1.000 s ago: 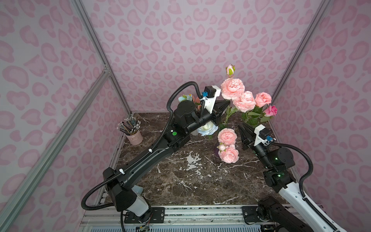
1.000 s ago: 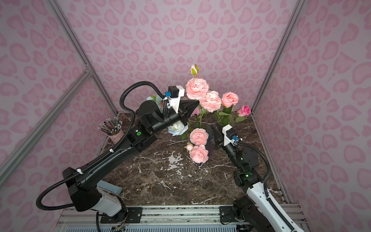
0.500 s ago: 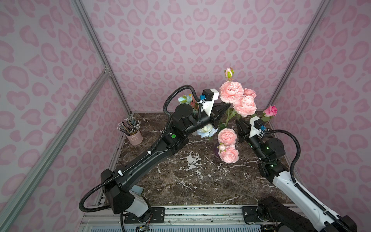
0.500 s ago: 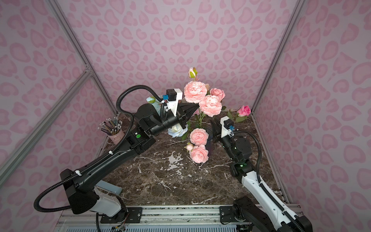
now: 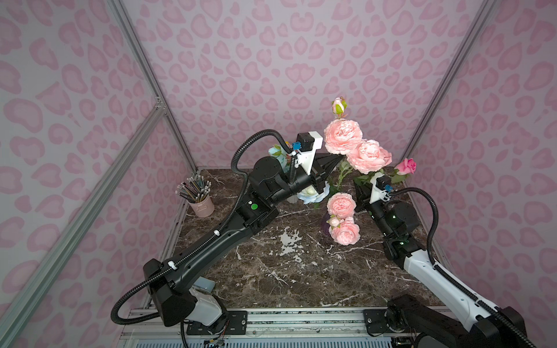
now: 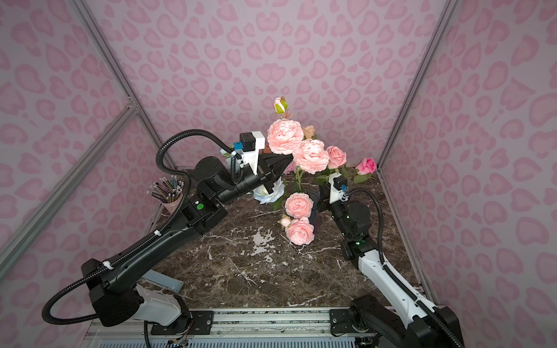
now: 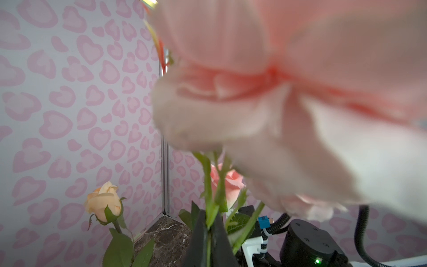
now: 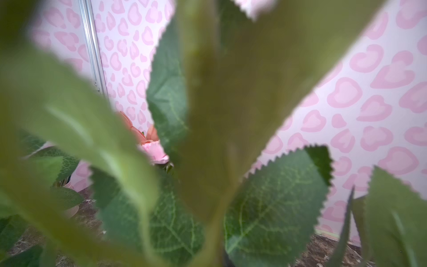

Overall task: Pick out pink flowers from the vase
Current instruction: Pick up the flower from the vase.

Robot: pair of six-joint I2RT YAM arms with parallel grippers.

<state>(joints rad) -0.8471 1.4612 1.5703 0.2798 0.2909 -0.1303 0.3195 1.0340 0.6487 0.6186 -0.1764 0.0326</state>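
1. In both top views the light is soft and even, with faint shadows on the table (image 5: 271,271); the walls (image 5: 60,120) darken toward 10 and 2 o'clock.
2. Left wrist view: the pale pink bloom (image 7: 288,92) is heavily blurred, the peach rose (image 7: 104,205) sharp.
3. Right wrist view: the nearest leaves (image 8: 208,115) are out of focus.

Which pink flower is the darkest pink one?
The little magenta rosebud sticking out alone at the side; the big ruffled blooms are all pale pink.

Pale pink peonies (image 5: 343,137), magenta rosebud (image 5: 406,166), brown white-veined marble table (image 5: 271,271), pink heart-print walls (image 5: 271,60)
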